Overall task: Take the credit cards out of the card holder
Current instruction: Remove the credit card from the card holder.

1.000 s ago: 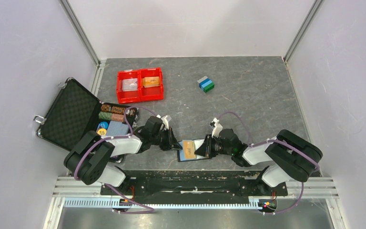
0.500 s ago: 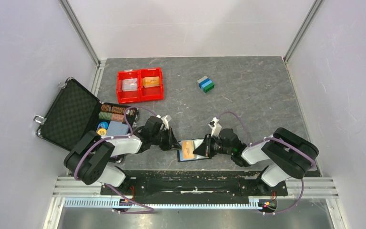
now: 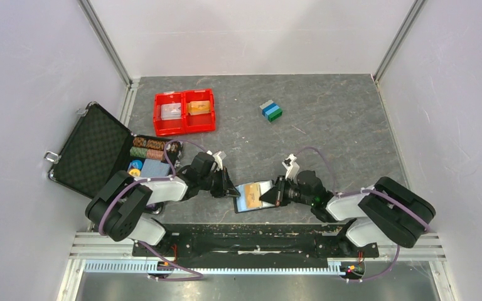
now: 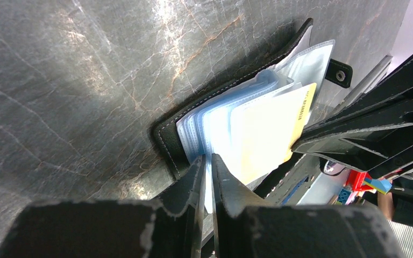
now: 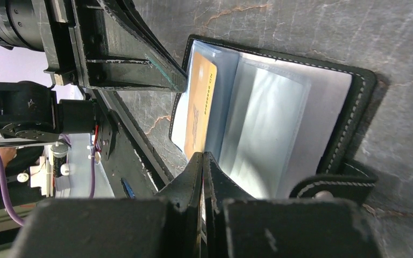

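The card holder (image 3: pixel 251 195) lies open on the table between my grippers, with black stitched edges (image 5: pixel 355 107) and clear blue-grey sleeves (image 4: pixel 220 126). An orange credit card (image 5: pixel 199 107) stands on edge among the sleeves and also shows in the left wrist view (image 4: pixel 269 134). My left gripper (image 3: pixel 231 190) is shut on a sleeve at the holder's left side (image 4: pixel 208 161). My right gripper (image 3: pixel 265 197) is shut with its tips on the orange card's near end (image 5: pixel 201 157). Other cards in the holder are hidden.
A red two-compartment tray (image 3: pixel 184 122) with cards in it stands at the back left. Stacked grey, blue and green blocks (image 3: pixel 270 111) lie at the back centre. An open black case (image 3: pixel 94 150) with poker chips (image 3: pixel 147 149) is at the left. The table's near edge is just below the holder.
My right arm has drawn back a little to the right. From above the orange card sits a little further right and more blue-grey sleeve shows. The left gripper has stayed in place.
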